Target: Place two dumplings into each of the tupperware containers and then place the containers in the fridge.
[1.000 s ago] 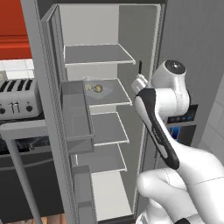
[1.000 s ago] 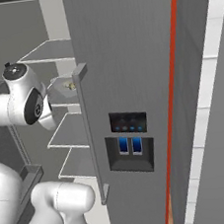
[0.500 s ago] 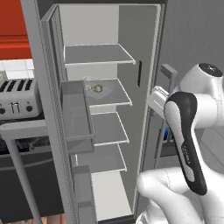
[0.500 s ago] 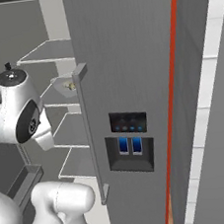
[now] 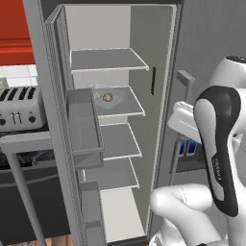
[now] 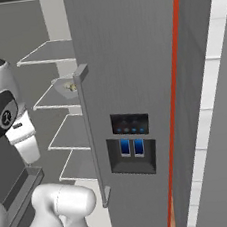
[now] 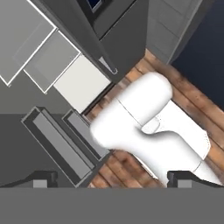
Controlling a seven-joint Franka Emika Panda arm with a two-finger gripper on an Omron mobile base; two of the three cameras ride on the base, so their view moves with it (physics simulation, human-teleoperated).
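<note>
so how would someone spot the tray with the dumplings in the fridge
Start at the open grey fridge and count its white shelves from the top. The tray sits on the second shelf, toward the door side. It alone holds anything: two small pale dumplings; the other visible shelves look bare.

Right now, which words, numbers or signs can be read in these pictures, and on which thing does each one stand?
"FRANKA": not sure, small pale lettering along the dark part of the robot arm, too blurred to read with certainty.
Dispenser panel on the fridge door: small blue marks, too small to read.
Toaster: no text readable.
</note>
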